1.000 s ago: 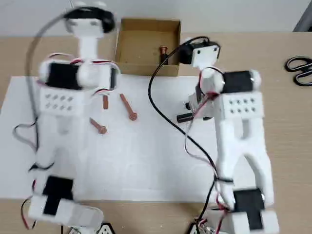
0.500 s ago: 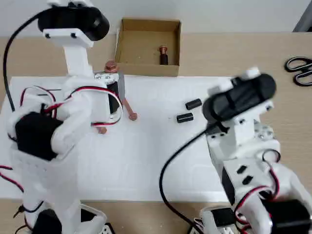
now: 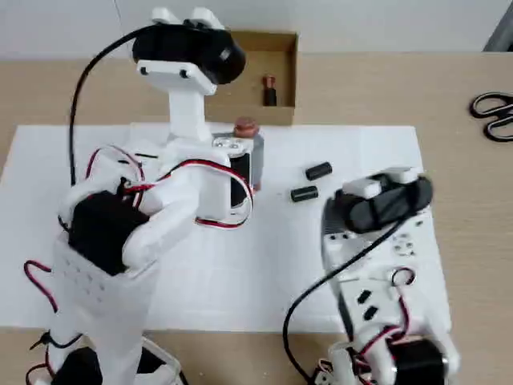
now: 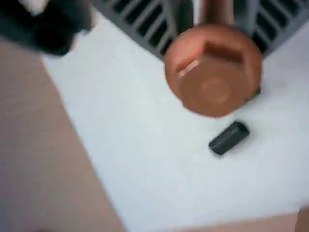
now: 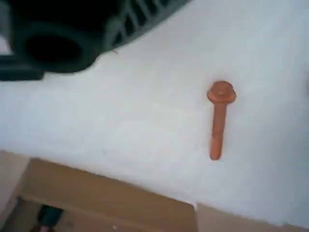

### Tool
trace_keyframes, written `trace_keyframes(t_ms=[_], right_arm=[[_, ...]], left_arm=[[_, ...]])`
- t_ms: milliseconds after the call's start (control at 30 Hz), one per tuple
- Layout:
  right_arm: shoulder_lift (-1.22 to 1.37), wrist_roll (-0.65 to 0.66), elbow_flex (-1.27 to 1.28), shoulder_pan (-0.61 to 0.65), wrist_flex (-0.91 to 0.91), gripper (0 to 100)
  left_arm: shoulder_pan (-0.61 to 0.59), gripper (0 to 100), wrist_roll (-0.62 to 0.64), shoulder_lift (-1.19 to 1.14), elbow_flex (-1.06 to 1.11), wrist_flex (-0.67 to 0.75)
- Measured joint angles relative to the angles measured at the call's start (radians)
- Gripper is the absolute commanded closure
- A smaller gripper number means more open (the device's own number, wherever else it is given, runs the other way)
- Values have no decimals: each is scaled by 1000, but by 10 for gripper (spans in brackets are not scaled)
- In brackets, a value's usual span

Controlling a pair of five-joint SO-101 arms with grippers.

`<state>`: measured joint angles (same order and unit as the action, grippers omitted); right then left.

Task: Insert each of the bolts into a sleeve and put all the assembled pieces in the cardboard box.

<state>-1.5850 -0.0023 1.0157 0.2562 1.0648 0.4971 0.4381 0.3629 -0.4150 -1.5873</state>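
Note:
My left gripper [image 3: 243, 143] is shut on a copper bolt [image 3: 245, 127], held head-up above the white sheet just in front of the cardboard box [image 3: 283, 42]. That bolt's head [image 4: 213, 68] looms close in the left wrist view. Two black sleeves [image 3: 318, 171] [image 3: 304, 193] lie on the sheet to its right; one sleeve [image 4: 229, 137] lies below the bolt head. One assembled piece [image 3: 268, 90] sits in the box. My right arm [image 3: 378, 204] is raised at the front right. My right gripper [image 5: 72, 41] is shut on a black sleeve [image 5: 52, 48]. A loose bolt [image 5: 218, 118] lies on the sheet.
The white sheet [image 3: 264, 265] covers most of the tan table [image 3: 449, 88]. Scissors [image 3: 493, 115] lie at the far right edge. The left arm's body hides the sheet's left half in the high view.
My left arm has swung right with the bolt, from beside the box's left corner to in front of the box. My right arm has pulled back from the sleeves toward the front edge.

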Motion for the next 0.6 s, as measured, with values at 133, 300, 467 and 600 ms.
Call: trace_keyframes(t_ms=[133, 300, 467, 600], right_arm=[[-150, -5, 178, 52, -68, 995], [-212, -11, 236, 72, -75, 995], [-216, -11, 239, 172, -75, 995], [-216, -11, 242, 233, -75, 995]], left_arm=[[5, 994, -81, 83, -20, 18], [6, 994, -94, 288, 9, -23], [3, 994, -98, 466, 244, 11], [6, 994, -98, 520, 562, 226]])
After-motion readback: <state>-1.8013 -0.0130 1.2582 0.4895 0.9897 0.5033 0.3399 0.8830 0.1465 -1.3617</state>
